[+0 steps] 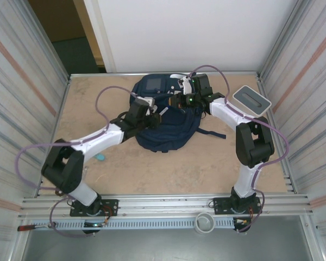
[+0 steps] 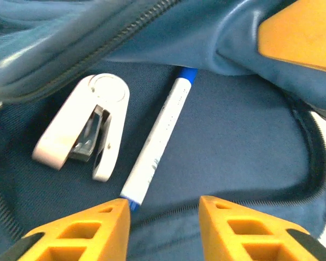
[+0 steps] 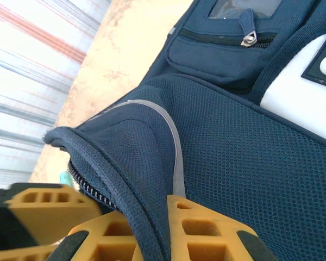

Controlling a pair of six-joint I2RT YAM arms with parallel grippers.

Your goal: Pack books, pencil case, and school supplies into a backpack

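Backpack lies mid-tabletop in the overhead view, with both my arms reaching over its mouth. From the left wrist, my left tool is spread and empty. The pen lies loose inside just ahead of its fingertips, the stapler beside it, so I judge supplies are going in and I should next back out clear of the zipper. From the right wrist, my right tool pinches the backpack's rim, holding the mouth open.

left gripper parted, right gripper seemingly clamped.
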